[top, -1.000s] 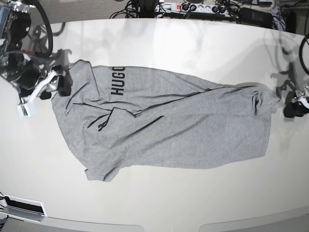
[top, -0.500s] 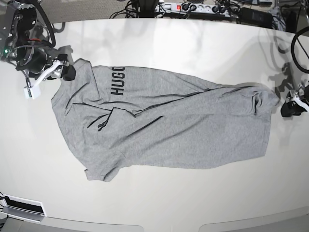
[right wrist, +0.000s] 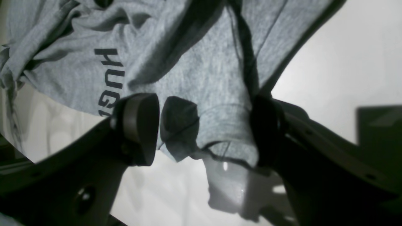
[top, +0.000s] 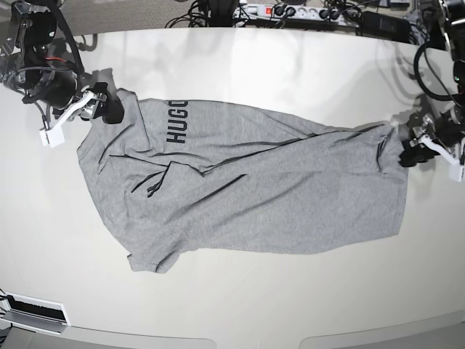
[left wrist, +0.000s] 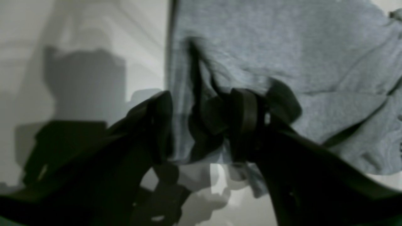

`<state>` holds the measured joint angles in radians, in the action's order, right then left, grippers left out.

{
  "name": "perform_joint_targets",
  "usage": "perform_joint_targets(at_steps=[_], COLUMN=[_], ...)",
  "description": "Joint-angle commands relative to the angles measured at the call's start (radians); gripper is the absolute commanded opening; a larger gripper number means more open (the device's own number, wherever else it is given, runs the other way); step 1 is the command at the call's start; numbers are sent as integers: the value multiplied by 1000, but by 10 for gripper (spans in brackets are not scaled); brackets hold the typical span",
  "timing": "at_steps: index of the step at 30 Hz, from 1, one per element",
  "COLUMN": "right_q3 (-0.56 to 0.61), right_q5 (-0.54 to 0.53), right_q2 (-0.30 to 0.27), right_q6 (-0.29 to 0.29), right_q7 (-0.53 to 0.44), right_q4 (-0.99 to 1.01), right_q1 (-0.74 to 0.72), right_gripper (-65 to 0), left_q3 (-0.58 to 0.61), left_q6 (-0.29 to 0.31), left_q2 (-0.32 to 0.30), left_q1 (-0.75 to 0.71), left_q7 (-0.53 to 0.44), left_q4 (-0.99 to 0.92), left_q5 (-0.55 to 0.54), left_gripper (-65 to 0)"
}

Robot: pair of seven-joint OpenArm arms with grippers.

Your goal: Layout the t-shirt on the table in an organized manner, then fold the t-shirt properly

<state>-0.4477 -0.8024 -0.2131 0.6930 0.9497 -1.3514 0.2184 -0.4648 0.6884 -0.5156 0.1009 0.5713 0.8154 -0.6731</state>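
The grey t-shirt (top: 254, 189) lies spread and wrinkled across the off-white table (top: 290, 73), its black lettering (top: 176, 122) toward the left. My right gripper (top: 109, 110) sits at the shirt's far-left corner. In the right wrist view that gripper (right wrist: 202, 131) is open, its fingers either side of a hemmed cuff of the shirt (right wrist: 204, 72). My left gripper (top: 407, 151) is at the shirt's right edge. In the left wrist view it (left wrist: 202, 125) stands open over the rumpled edge of the shirt (left wrist: 267, 47).
A power strip with cables (top: 283, 11) lies beyond the table's far edge. A white-and-black unit (top: 33, 311) sits at the front-left corner. The table's curved front edge runs along the bottom of the base view.
My right arm has moved back and in, from the shirt's left side to its far-left corner. My left arm has come inward onto the shirt's right edge.
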Motion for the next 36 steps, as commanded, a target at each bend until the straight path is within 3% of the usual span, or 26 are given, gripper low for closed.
perform_joint_targets(at_steps=[1, 6, 18, 20, 22, 24, 25, 27, 29, 33, 36], right_q3=[-2, -2, -2, -2, -2, -5, -9, -19, -36, -51, -40], right_q5=[-10, -10, -10, -10, -10, -13, -11, -8, -9, -35, -54], right_q2=[-12, -12, -12, -12, -15, -22, -30, -58, -92, -137, -130], right_q6=[5, 5, 5, 5, 5, 5, 5, 5, 5, 5, 5], right_q7=[-5, -5, -3, -2, 11, 37, 42, 43, 80, 91, 90], right_q4=[-9, -9, -9, -9, -10, -15, -25, -53, -83, -141, -175], right_q1=[-6, -14, -14, -25, -44, -66, -70, -69, -69, -69, -69], right_gripper=[-192, -192, -192, -192, -195, -240, -294, -462, -650, -650, -650], left_q3=[2, 105, 62, 62, 62, 58, 53, 35, 31, 42, 88], left_q6=[10, 10, -208, -209, -141, -66, -47, -54, -76, -47, -21], left_q2=[-16, 0, -28, -29, -37, -47, -51, -60, -72, -71, -41], left_q1=[28, 36, 69, 70, 82, 89, 88, 88, 89, 88, 62], left_q7=[-8, -2, -40, -10, 45, 67, 67, 75, 83, 84, 84], left_q4=[11, 11, 12, 14, 36, 88, 124, 196, 247, 265, 264], left_q5=[-20, -15, 85, 77, 34, 1, 3, 28, 44, 22, 31], left_gripper=[-348, -349, -349, -350, -354, -393, -456, -626, -650, -650, -650])
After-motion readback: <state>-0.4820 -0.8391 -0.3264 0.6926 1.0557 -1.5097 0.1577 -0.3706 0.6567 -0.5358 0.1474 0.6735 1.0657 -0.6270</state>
